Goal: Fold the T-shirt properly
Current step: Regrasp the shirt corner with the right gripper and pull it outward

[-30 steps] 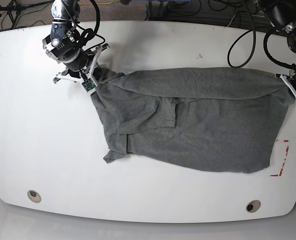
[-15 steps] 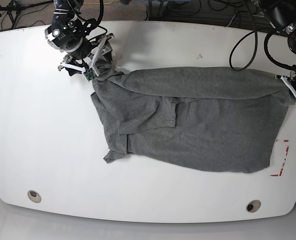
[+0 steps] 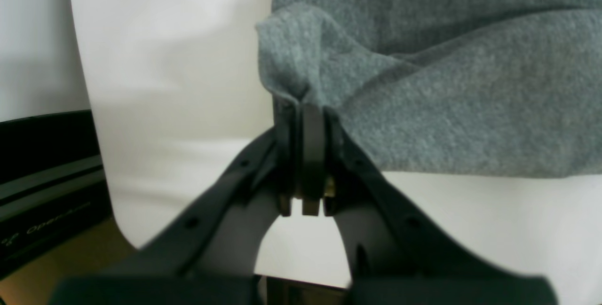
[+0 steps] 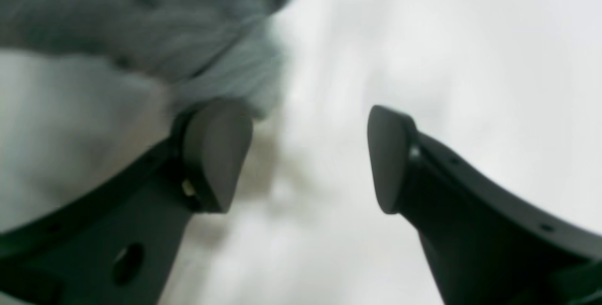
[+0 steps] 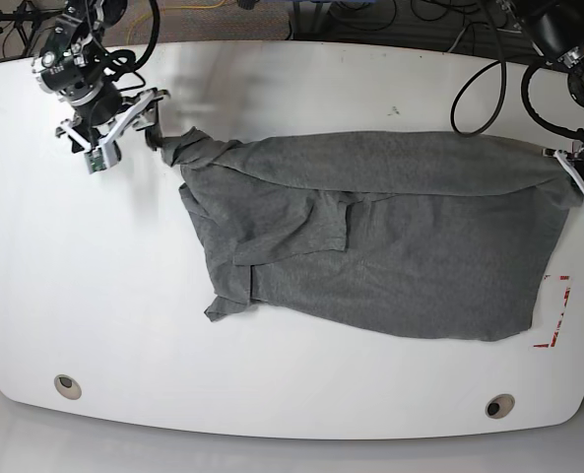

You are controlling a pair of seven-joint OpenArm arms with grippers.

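The dark grey T-shirt (image 5: pixel 390 236) lies spread across the white table (image 5: pixel 95 296), with a sleeve folded over its middle. Its far left corner (image 5: pixel 188 148) is bunched up. My right gripper (image 5: pixel 139 128) hangs open just left of that bunch, with nothing between its fingers (image 4: pixel 216 154). In the right wrist view the T-shirt (image 4: pixel 141 27) is blurred and lies just past the left fingertip. My left gripper (image 5: pixel 579 175) is at the right edge, shut on the T-shirt's far right corner. The left wrist view shows the gripper (image 3: pixel 303 117) pinching a fold of the T-shirt (image 3: pixel 470 107).
Red tape marks (image 5: pixel 559 313) sit on the table near the shirt's right hem. Two round holes (image 5: pixel 67 384) (image 5: pixel 498 406) lie by the front edge. Black cables (image 5: pixel 479 79) run along the back. A dark box (image 3: pixel 47 192) lies beyond the table edge.
My right gripper has let go of the shirt's left corner, opened and drawn away up and to the left. The corner now rests bunched on the table. The left gripper has not moved.
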